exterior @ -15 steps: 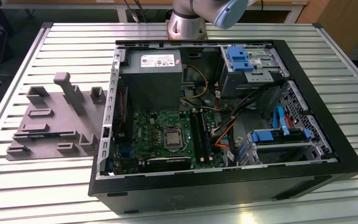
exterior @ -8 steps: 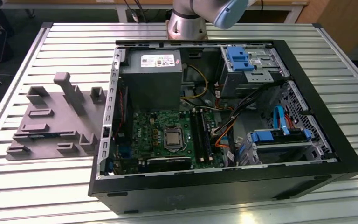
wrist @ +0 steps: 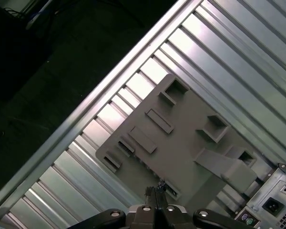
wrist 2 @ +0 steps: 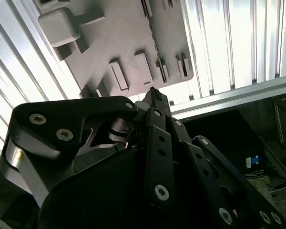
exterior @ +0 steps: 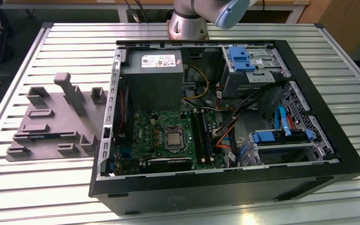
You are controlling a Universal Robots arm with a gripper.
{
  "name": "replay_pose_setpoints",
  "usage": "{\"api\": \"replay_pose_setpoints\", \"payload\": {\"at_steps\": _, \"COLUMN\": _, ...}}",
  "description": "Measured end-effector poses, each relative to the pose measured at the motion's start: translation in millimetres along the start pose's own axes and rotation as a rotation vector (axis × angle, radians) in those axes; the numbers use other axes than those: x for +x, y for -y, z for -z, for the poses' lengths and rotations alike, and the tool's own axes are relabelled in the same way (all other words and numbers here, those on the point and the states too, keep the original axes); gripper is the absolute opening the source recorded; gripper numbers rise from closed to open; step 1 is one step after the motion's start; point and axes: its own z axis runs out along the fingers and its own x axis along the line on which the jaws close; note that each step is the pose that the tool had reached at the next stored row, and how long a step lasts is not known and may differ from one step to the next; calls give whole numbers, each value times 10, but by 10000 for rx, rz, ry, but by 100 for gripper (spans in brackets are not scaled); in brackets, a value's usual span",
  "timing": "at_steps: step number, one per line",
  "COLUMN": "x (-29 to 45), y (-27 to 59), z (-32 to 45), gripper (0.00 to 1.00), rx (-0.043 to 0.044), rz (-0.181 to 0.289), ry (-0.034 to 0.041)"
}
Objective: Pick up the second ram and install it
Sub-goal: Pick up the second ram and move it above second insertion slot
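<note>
Slatted aluminium tabletop [exterior: 73, 37] carries a grey moulded fixture [exterior: 55, 122] and, just beside it on the exterior view's right, an open black computer case [exterior: 348, 164].

A thin bluish-green strip lies along a ledge near the fixture's front edge in the exterior view. It may be the second ram [exterior: 45, 136], though at this angle I cannot be sure. It sits low in the fixture, well apart from the case and from the arm. Around it the fixture rises in steps, with short blocks and narrow slots, and one tall slanted post [exterior: 71, 91] stands toward the back.

In both wrist views the jaws hang high above the fixture [wrist: 181, 138]. They are pressed together, and the dark fingertips [wrist 2: 154, 94] meet in a narrow point over the fixture's edge. In the first wrist view the fingertips [wrist: 153, 193] sit over the fixture's front edge.

Inside the case a green motherboard [exterior: 148, 126] lies flat, with long black memory slots [exterior: 200, 129] running beside the processor socket. A grey power supply [exterior: 152, 77] sits behind the board, and blue drive brackets [exterior: 239, 58] fill the far corner. The arm [exterior: 189, 21] stands on the tabletop behind the case.
</note>
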Motion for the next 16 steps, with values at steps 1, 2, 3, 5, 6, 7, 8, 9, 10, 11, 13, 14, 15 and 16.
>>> {"api": "replay_pose_setpoints", "payload": {"at_steps": 1, "x": 0, "y": 0, "z": 0, "gripper": 11, "rx": 0, "rz": 23, "ry": -2}}
{"api": "replay_pose_setpoints", "payload": {"at_steps": 2, "x": 0, "y": 0, "z": 0, "gripper": 11, "rx": -1, "rz": 48, "ry": -2}}
{"api": "replay_pose_setpoints", "payload": {"at_steps": 3, "x": 0, "y": 0, "z": 0, "gripper": 11, "rx": -1, "rz": 71, "ry": -3}}
{"api": "replay_pose_setpoints", "payload": {"at_steps": 5, "x": 0, "y": 0, "z": 0, "gripper": 11, "rx": -2, "rz": 116, "ry": -4}}
{"api": "replay_pose_setpoints", "payload": {"at_steps": 6, "x": 0, "y": 0, "z": 0, "gripper": 11, "rx": -2, "rz": 140, "ry": -5}}
{"api": "replay_pose_setpoints", "payload": {"at_steps": 7, "x": 0, "y": 0, "z": 0, "gripper": 11, "rx": -2, "rz": 162, "ry": -6}}
{"api": "replay_pose_setpoints", "payload": {"at_steps": 8, "x": 0, "y": 0, "z": 0, "gripper": 11, "rx": -3, "rz": 188, "ry": -6}}
{"api": "replay_pose_setpoints", "payload": {"at_steps": 9, "x": 0, "y": 0, "z": 0, "gripper": 11, "rx": -3, "rz": 210, "ry": -8}}
{"api": "replay_pose_setpoints", "payload": {"at_steps": 10, "x": 0, "y": 0, "z": 0, "gripper": 11, "rx": -3, "rz": 233, "ry": -8}}
{"api": "replay_pose_setpoints", "payload": {"at_steps": 11, "x": 0, "y": 0, "z": 0, "gripper": 11, "rx": -4, "rz": 257, "ry": -9}}
{"api": "replay_pose_setpoints", "payload": {"at_steps": 13, "x": 0, "y": 0, "z": 0, "gripper": 11, "rx": -4, "rz": 304, "ry": -10}}
{"api": "replay_pose_setpoints", "payload": {"at_steps": 14, "x": 0, "y": 0, "z": 0, "gripper": 11, "rx": -5, "rz": 331, "ry": -11}}
{"api": "replay_pose_setpoints", "payload": {"at_steps": 15, "x": -1, "y": 0, "z": 0, "gripper": 11, "rx": -5, "rz": 355, "ry": -12}}
{"api": "replay_pose_setpoints", "payload": {"at_steps": 16, "x": -1, "y": 0, "z": 0, "gripper": 11, "rx": -5, "rz": 381, "ry": -13}}
